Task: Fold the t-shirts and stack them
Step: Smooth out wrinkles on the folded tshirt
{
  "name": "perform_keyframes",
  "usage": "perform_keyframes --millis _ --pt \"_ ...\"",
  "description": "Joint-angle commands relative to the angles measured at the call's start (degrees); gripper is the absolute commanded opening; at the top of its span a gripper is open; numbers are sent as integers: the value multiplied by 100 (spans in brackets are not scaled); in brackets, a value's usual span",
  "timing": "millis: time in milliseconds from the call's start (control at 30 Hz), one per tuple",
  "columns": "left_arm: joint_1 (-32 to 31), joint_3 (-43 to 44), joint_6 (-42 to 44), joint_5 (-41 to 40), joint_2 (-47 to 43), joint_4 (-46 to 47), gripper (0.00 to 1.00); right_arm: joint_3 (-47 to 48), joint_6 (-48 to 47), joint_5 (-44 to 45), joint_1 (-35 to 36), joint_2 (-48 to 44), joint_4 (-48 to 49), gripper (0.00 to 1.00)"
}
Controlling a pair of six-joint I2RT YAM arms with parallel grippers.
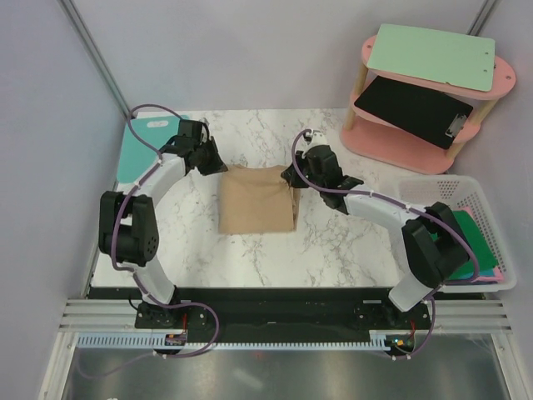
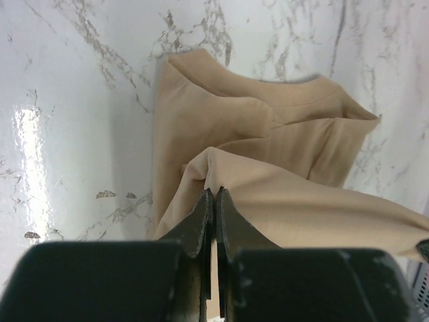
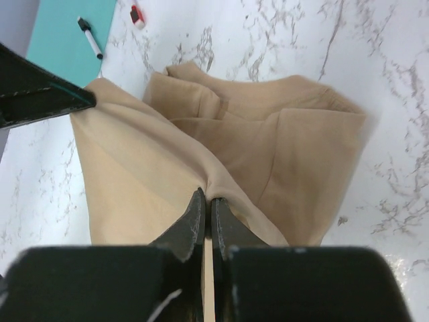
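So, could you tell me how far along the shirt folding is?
Done: the tan t-shirt is already folded into a rectangle. In hand: the left hand and right hand are each shut on its edge, holding a layer up. Left: laying that fold down and stacking; no stack shows yet.

No text, label, brand, number or sign can be read in any view. The t-shirt (image 1: 256, 198) shows only plain tan cloth. The marker (image 3: 90, 39) on the teal board (image 3: 60, 40) at the far left of the desk is too small for any print to be made out.
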Motion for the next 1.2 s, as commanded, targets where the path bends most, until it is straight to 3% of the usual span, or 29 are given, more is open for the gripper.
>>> perform_keyframes --millis 0,433,767,867,933,967,1000,1167 --pt "180 140 123 -26 -409 160 2 179 -162 147 -345 -139 -36 2" --pt "330 1000 158 343 364 169 2 1023 -14 -644 -1057 1038 350 6" --pt "514 2573 -114 835 1998 125 2 2182 356 -391 -1409 2541 694 9" --pt "567 3153 -193 1063 2657 -67 4 2903 417 -32 -1418 3244 334 32" --pt "576 3312 -229 1073 2852 -121 48 3167 356 136 -1418 3491 306 60" --pt "576 3287 -229 960 2817 -156 70 3133 252 207 -1418 3483 376 85" --pt "576 3208 -246 871 2617 -156 99 3055 198 442 -1409 3326 455 98" --pt "497 1900 -132 493 1422 440 100 2036 -144 858 -1400 2186 842 98"
